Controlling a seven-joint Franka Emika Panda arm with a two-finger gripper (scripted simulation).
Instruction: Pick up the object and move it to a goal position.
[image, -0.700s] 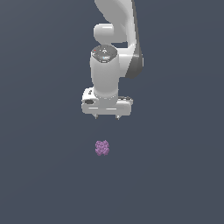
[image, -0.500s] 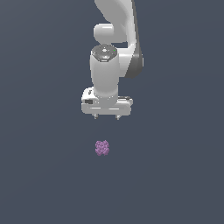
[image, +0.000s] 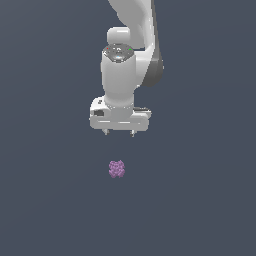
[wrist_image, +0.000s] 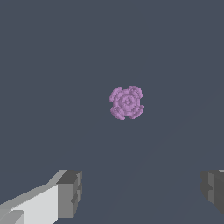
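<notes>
A: Start at the gripper (image: 119, 133). How do the fingers stand?

B: Spread wide, with nothing between them. In the wrist view the two grey fingertips (wrist_image: 70, 194) sit far apart, and only bare floor shows in the gap. In the exterior view just two short tips poke out under the white hand.

A: And the arm's pose?

B: The hand points straight down. The white arm (image: 132, 55) rises from it and leaves the exterior view at the top edge. The wrist is a stout upright cylinder, with the broad flat hand body across its base.

A: Where is the object?

B: The object (image: 116, 169), a small purple lumpy cluster, lies on the floor below the gripper, well apart from the fingertips and roughly under the middle of the hand. From the wrist view it (wrist_image: 127, 102) looks like a rosette of tiny beads, narrower than the gap between the fingers.

A: The surroundings?

B: A plain, flat, dark slate-grey surface (image: 200, 200) fills both views, even in tone.
</notes>
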